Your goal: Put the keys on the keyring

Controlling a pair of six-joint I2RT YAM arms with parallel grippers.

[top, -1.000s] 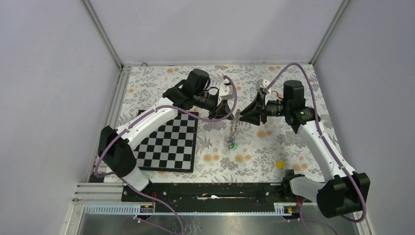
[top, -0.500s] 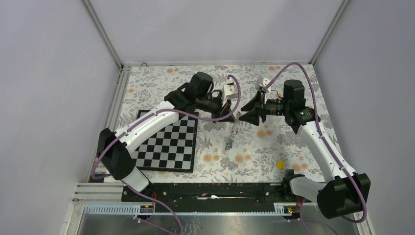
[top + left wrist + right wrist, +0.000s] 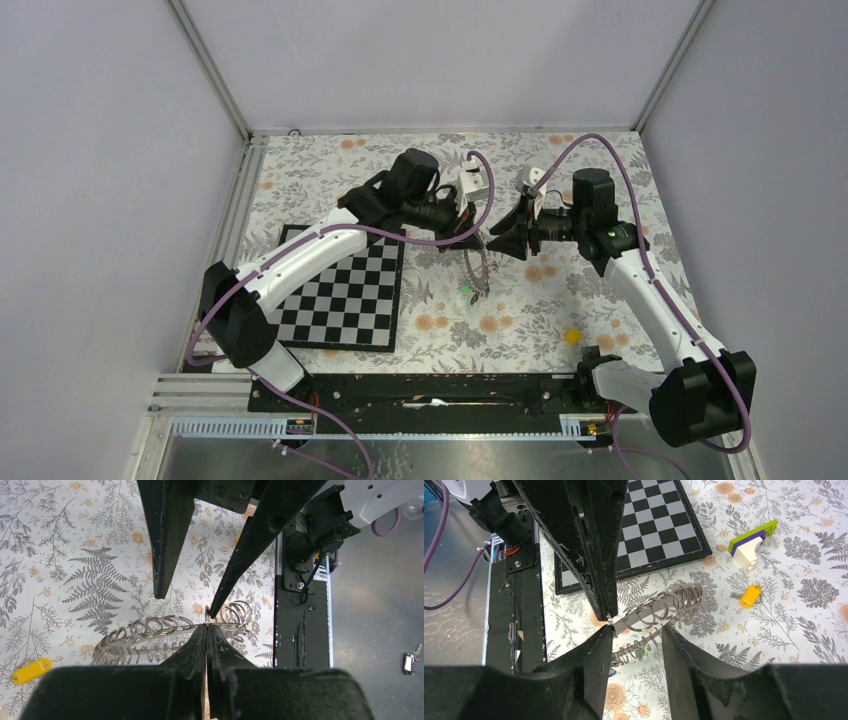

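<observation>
Metal keyring (image 3: 150, 628) hangs pinched between the closed left fingers (image 3: 196, 647); the right fingers (image 3: 591, 662) stand open around it.

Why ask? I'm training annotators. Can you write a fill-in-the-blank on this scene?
The left end effector is ___ on the keyring. The jaws of the right end effector stand ___. The checkered board lies on the robot's ___ side. The loose key is ___.
Missing: shut, open, left, yellow.

Left arm (image 3: 300, 250), right arm (image 3: 655, 295): white shells, black joints, purple cables (image 3: 487, 195), white wrist-camera mounts; black tapered fingers (image 3: 165, 535), scuffed.
</observation>
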